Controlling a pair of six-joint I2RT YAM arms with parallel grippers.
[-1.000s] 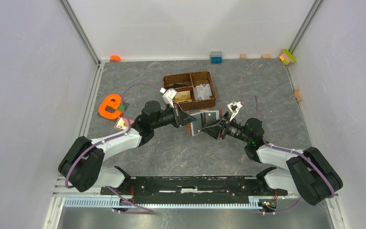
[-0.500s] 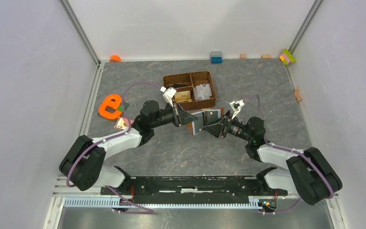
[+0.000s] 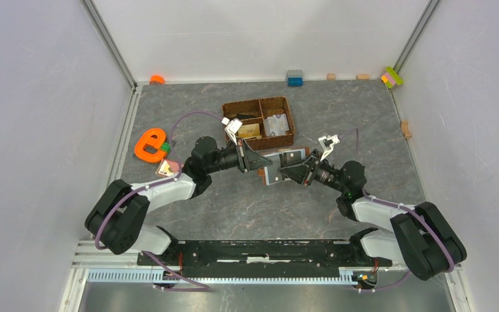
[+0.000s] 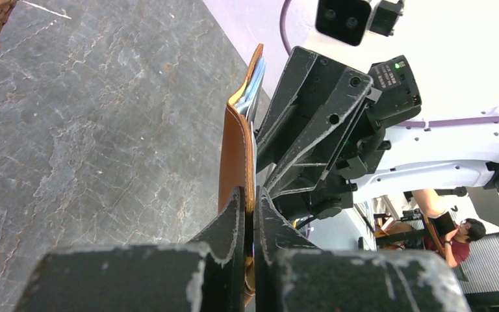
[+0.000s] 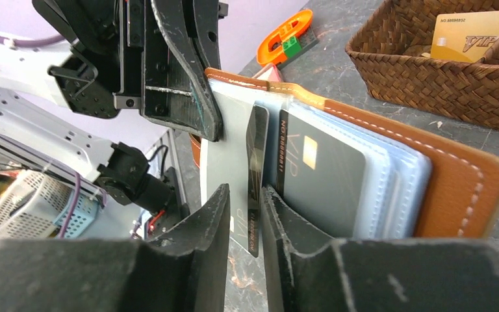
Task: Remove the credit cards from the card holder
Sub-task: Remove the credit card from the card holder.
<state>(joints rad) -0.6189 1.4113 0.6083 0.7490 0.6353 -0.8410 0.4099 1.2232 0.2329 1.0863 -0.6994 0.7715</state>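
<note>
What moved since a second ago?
The right gripper shifted slightly along with the wallet, and its jaws narrowed around a dark card, though a gap still shows. The left gripper stayed shut on the wallet's edge. The basket did not move.

The top camera looks down over the whole bench (image 3: 234, 203). Both wrist cameras face each other closely, sharing the card holder (image 5: 458, 188).

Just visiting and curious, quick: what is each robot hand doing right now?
Left gripper: fingers closed, holding the edge of the card holder.
Right gripper: fingers slightly open, either side of a dark card in the holder; not clamped yet.
</note>
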